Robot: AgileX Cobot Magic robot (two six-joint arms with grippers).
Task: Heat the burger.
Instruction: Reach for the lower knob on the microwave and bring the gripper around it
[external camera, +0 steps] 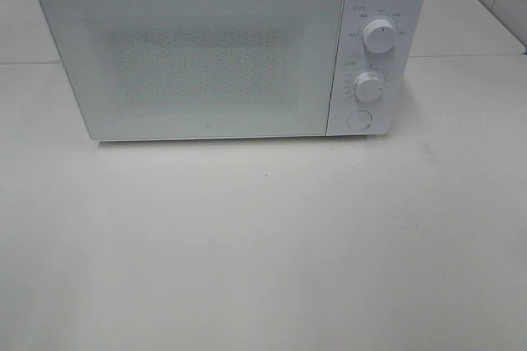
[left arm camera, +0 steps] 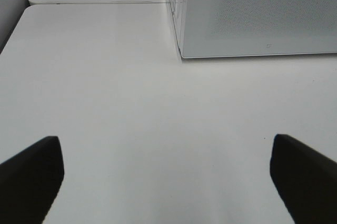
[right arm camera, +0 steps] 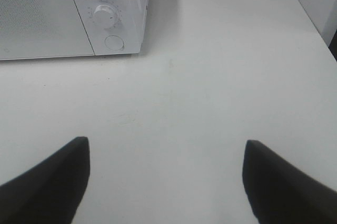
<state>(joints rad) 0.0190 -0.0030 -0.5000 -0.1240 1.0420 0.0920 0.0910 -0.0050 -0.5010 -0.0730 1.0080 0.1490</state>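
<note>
Burger unseen, microwave (external camera: 198,54) shut, L hand (left arm camera: 164,145), R hand (right arm camera: 166,144) spread wide

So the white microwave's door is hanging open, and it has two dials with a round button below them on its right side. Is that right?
Not quite. The microwave door is shut, not hanging open; the exterior high view shows it lying flush with the control panel. The rest holds: the upper dial, the lower dial and the round button below them sit on its right side.
</note>
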